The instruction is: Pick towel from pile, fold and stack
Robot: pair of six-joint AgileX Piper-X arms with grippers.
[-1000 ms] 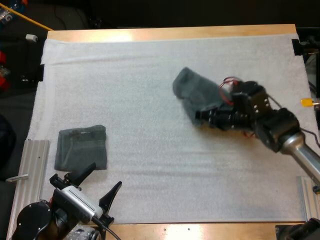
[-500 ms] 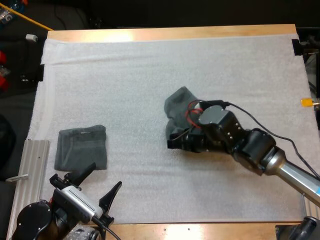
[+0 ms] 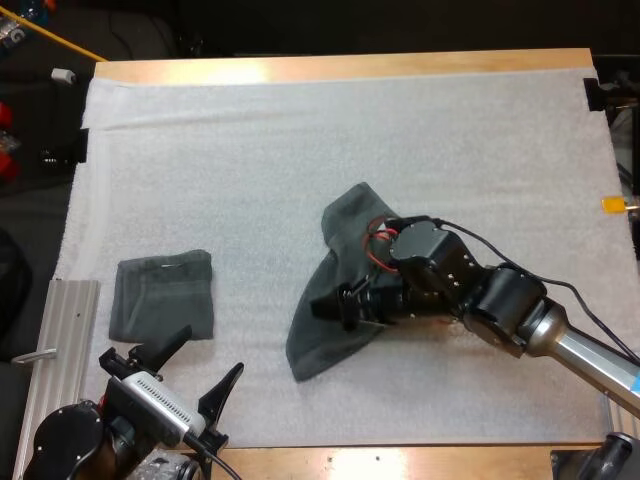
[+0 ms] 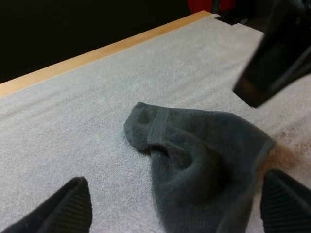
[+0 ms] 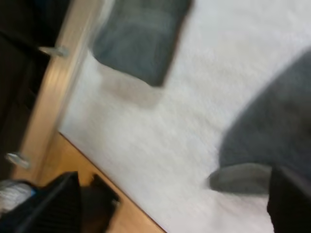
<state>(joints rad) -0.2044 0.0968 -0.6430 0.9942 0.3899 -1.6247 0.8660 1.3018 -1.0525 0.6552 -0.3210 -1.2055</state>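
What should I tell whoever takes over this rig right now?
Left pincer: open, holding nothing, at the mat's near left corner.
Right pincer: open, high over the loose towel.
Loose towel: mid-mat, spread unevenly, not flat.
Folded towel: on the mat's left side, just beyond the left pincer.
Done: one towel folded.
To do: flatten and fold the loose towel, then stack it on the folded towel.
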